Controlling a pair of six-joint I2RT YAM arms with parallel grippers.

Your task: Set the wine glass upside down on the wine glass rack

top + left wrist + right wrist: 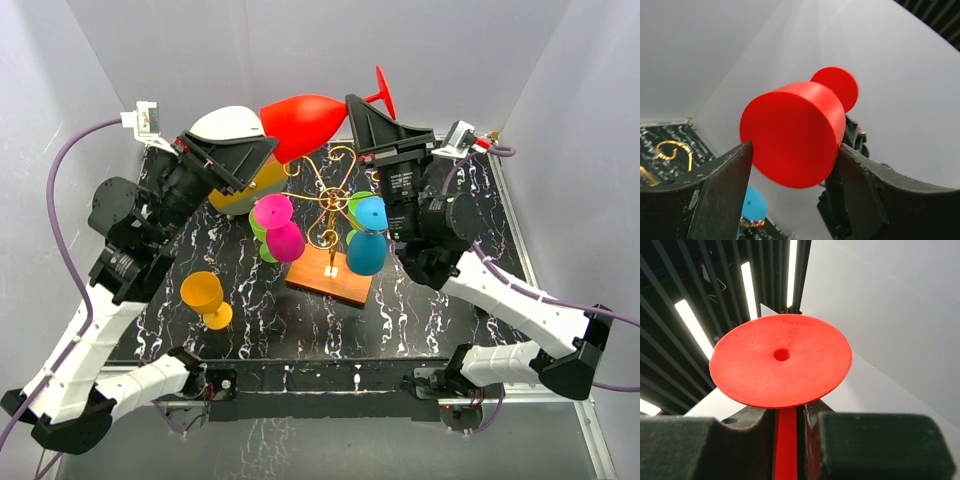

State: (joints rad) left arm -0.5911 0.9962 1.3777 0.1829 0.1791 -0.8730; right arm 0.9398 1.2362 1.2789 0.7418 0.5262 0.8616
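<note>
Top camera looks down from behind; both wrist cameras — close, tilted upward — share the wine glass (795, 135).

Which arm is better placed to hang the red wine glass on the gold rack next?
Probably the right. The right gripper is closed on the stem of the red wine glass, near the foot. The left gripper stands open beside the bowl, holding nothing. The wine glass rack stands close by.

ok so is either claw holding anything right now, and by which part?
Right claw holds the red plastic wine glass by its stem, just below the round foot. Left claw is open, straddling the bowl without clamping it.
</note>
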